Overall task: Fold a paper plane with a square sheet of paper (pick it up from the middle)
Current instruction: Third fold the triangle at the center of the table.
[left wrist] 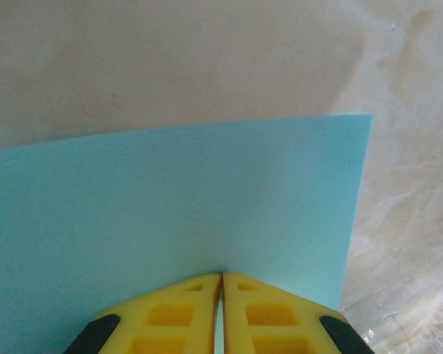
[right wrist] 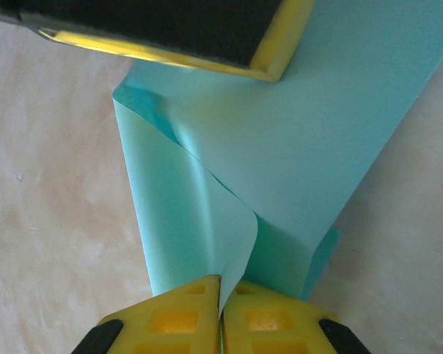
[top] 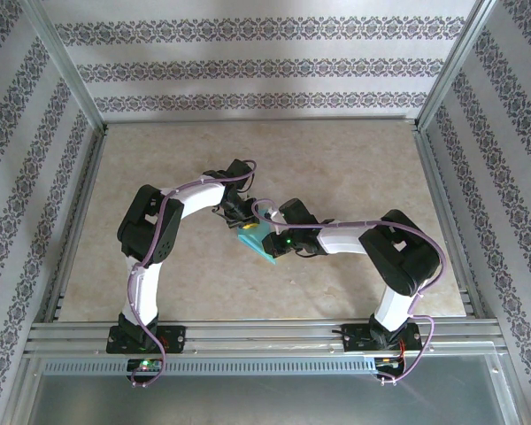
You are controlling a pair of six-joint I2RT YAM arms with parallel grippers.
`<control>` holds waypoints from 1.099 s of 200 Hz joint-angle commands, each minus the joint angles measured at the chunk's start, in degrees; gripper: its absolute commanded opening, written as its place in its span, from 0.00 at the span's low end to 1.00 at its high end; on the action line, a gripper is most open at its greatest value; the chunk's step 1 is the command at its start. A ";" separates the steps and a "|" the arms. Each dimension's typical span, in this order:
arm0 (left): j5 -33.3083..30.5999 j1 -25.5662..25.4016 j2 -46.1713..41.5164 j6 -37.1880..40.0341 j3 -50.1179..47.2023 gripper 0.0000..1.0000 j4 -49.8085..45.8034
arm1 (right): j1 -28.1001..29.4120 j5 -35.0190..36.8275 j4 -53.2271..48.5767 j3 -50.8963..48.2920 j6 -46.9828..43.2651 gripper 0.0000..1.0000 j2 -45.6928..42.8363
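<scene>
My left jaws, at eleven o'clock, rest shut on top of the square sheet of paper, and right jaws, at three o'clock, pinch it; it looks light, thin, floppy; hold edges softly.

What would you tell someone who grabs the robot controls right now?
Left pincer: shut and empty, resting on top of the teal sheet of paper.
Right pincer: shut on an edge, where the sheet curls over itself.
Where: the sheet is held by the right pincer, near the middle of the table. I cannot tell whether it touches the table.
Done: the sheet is gripped and loosely bent over. No plane shape yet.
Left: line up the edges, press the creases flat, then make the plane's folds.
</scene>
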 commanded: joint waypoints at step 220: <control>-1.25 -3.51 -16.97 -24.43 -23.53 0.14 22.45 | -1.41 -0.55 -4.36 1.37 1.36 0.12 3.98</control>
